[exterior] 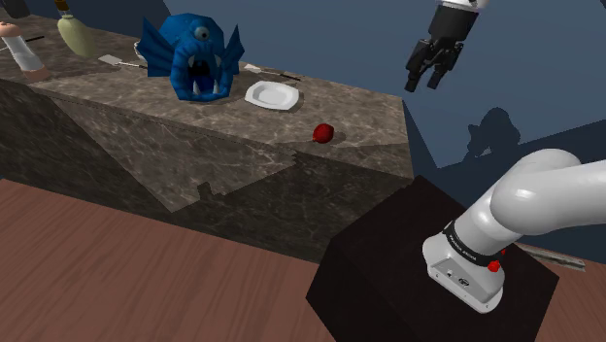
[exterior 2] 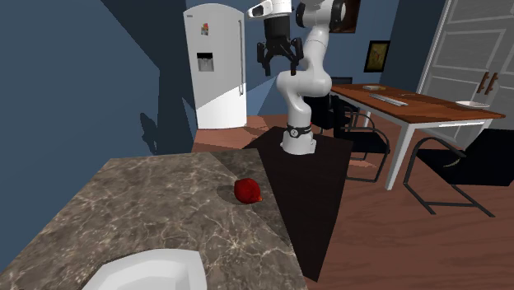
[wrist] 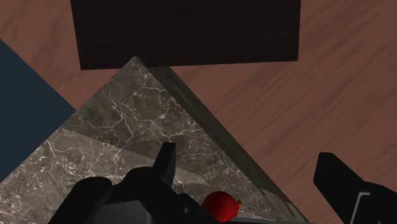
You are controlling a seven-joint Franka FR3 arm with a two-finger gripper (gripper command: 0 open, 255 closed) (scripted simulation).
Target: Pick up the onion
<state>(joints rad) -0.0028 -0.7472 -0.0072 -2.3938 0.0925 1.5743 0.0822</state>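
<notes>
Blue monster toy point(exterior: 194, 56), white plate point(exterior: 271, 94)

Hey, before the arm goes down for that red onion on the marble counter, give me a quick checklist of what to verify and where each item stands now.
1. Gripper open: ok, fingers stand apart.
2. Gripper empty: ok, it holds nothing.
3. Onion located: ok, on the counter near its corner.
4. Room around onion: ok, plate and blue toy stand apart from it.
5. Gripper down at onion: not ok, it hangs well above the counter.
</notes>
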